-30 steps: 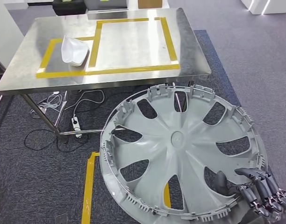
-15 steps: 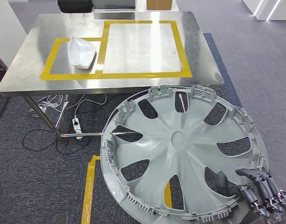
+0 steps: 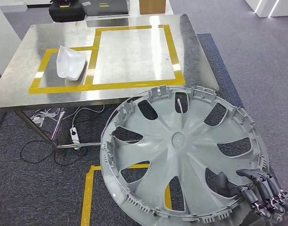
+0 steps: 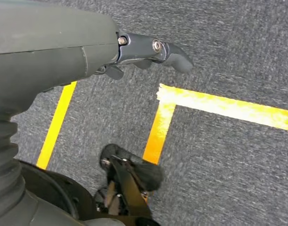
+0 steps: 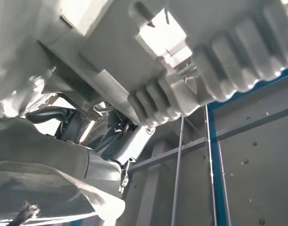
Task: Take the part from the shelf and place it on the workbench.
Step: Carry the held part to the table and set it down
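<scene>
Our right hand (image 3: 258, 190) grips the large grey plastic wheel cover (image 3: 181, 150) by 1 rim edge, short of the steel workbench (image 3: 192, 56); it may tip. Our left hand (image 4: 149, 49) seems empty, fingers apart.

We see a pale grey wheel cover (image 3: 181, 153) with dark spoke cut-outs in the lower right of the head view, and a dark grey, nearly black right hand (image 3: 258, 190) at its rim. The workbench (image 3: 25, 61) in the upper half is brushed silver, marked with yellow tape (image 3: 100, 85) rectangles; a white part (image 3: 69, 63) lies there. The carpet (image 3: 36, 188) is speckled dark grey with yellow lines.
</scene>
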